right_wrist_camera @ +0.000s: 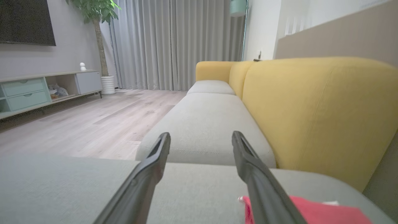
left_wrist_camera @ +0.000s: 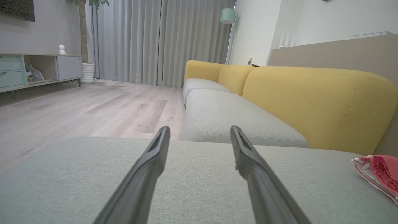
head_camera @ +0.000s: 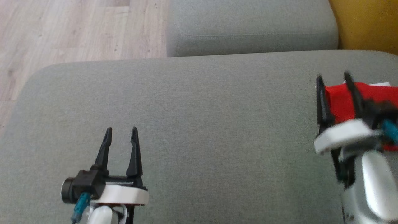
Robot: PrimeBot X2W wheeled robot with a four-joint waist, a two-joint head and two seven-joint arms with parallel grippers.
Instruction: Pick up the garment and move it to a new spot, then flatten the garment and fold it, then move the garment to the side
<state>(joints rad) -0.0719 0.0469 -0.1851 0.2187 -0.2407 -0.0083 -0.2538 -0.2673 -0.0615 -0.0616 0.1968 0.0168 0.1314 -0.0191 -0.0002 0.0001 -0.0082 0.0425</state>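
The garment [head_camera: 342, 99] is red with a white edge, folded small, lying on the grey cushion [head_camera: 199, 118] at the far right. My right gripper [head_camera: 334, 77] hovers open over the garment's left part, with nothing between its fingers. In the right wrist view the garment [right_wrist_camera: 314, 211] lies low right, partly behind my right finger [right_wrist_camera: 261, 186]. My left gripper [head_camera: 121, 129] stands open above the cushion at the lower left, far from the garment. The left wrist view has the garment [left_wrist_camera: 379, 174] at the right edge, beyond my open left gripper [left_wrist_camera: 200, 129].
A second grey seat cushion [head_camera: 252, 28] lies beyond the one under me. The yellow sofa back [left_wrist_camera: 317, 102] runs along the right. Wooden floor [head_camera: 71, 31] lies past the cushion's left edge. A low cabinet [left_wrist_camera: 37, 68] and grey curtains [left_wrist_camera: 155, 40] stand across the room.
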